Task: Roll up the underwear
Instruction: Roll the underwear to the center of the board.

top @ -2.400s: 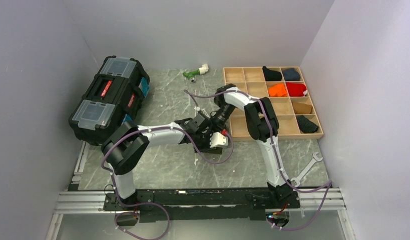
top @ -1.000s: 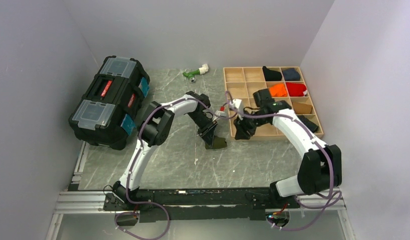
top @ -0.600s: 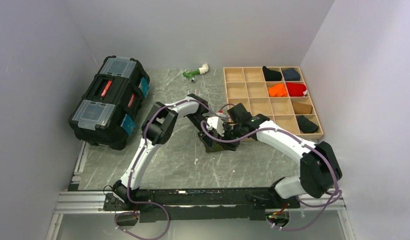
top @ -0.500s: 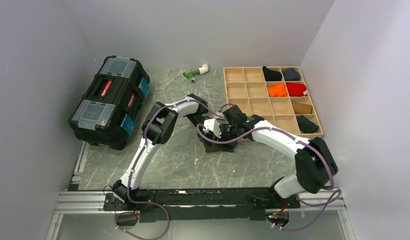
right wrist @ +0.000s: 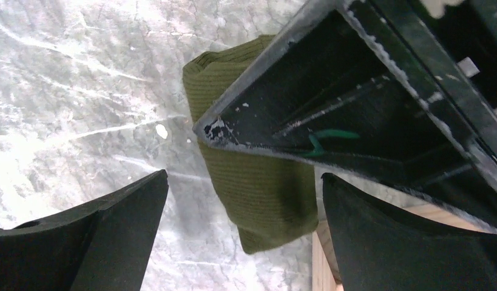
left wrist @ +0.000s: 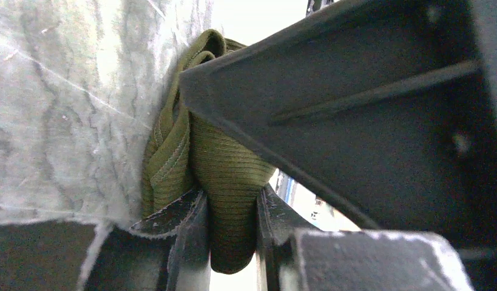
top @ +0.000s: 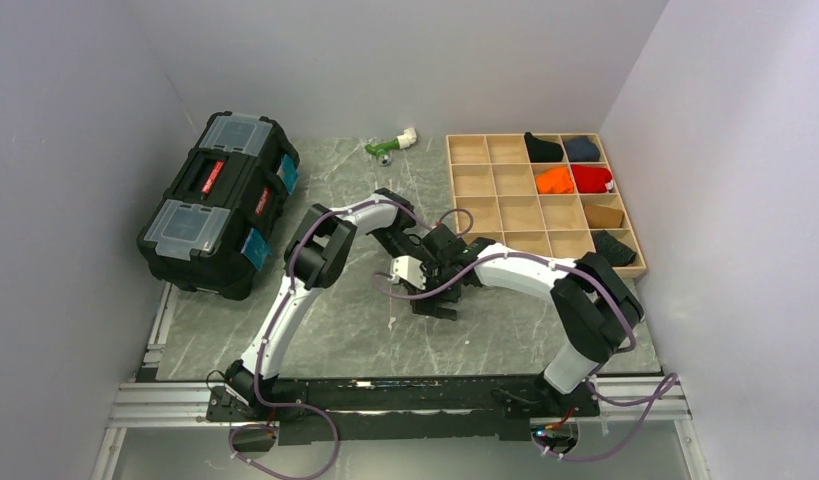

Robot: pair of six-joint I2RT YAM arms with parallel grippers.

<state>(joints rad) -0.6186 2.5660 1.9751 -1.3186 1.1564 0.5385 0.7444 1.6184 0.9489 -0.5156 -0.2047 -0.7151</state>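
The left tool [left wrist: 230,199] is pinching the soft, dark olive-green ribbed cloth underwear [left wrist: 224,163]. A folded, bunched end of the cloth sits squeezed between its two black fingers [left wrist: 194,227], and the rest rises ahead of the fingertips, pressed against the grey marbled stone counter [left wrist: 64,121] on the tool's left. The right tool [right wrist: 244,179] is spread wide, its two black fingers [right wrist: 112,233] standing well apart, one on each side of the bundle and neither touching it. From this tool the underwear shows as a compact folded packet lying on the counter directly ahead, between the fingertips. A black moulded bar [right wrist: 331,115] crosses over the upper part of the packet, and a similar black ribbed bar [left wrist: 367,115] fills the right side of the left wrist view. Whether these belong to the opposite arms cannot be told for sure. A pale wooden edge [right wrist: 321,267] shows just beyond the packet's lower end. In the top view both tools meet over the middle of the counter, with the wooden compartment tray [top: 505,205] to their right.
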